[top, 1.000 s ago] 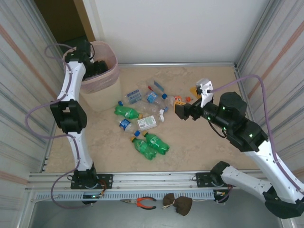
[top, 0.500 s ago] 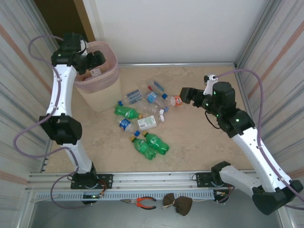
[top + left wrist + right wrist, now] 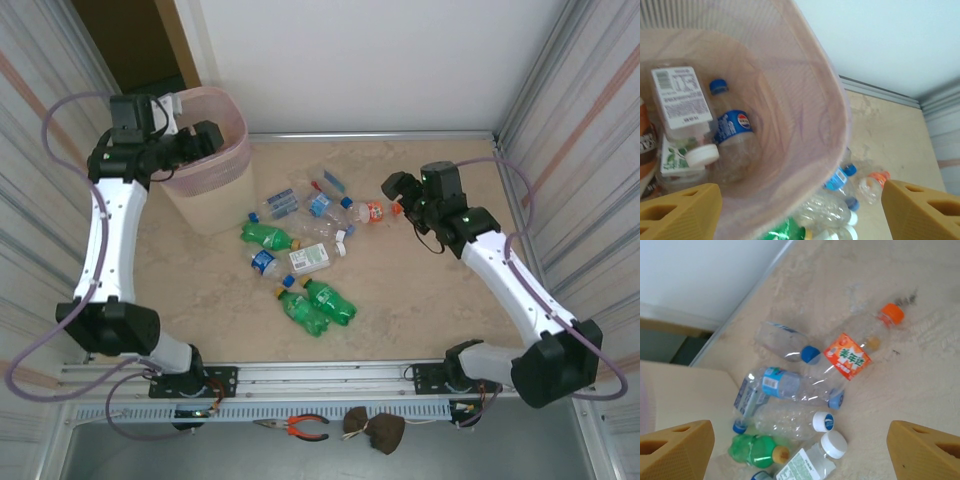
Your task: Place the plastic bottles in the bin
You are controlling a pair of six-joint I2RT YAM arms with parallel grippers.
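I see the bin (image 3: 213, 205) upright at far left: beige, with a pink liner folded over the rim. Inside it a clear blue-capped bottle (image 3: 732, 136) and a white-labelled bottle (image 3: 681, 97) lie flat, touching. The other bottles lie on their sides in a loose cluster right of the bin: green bottles (image 3: 268, 236) nearest me, clear blue-labelled bottles (image 3: 281, 203) behind them, a white bottle (image 3: 311, 259) in the middle, and an orange-labelled bottle (image 3: 369, 212) furthest right.
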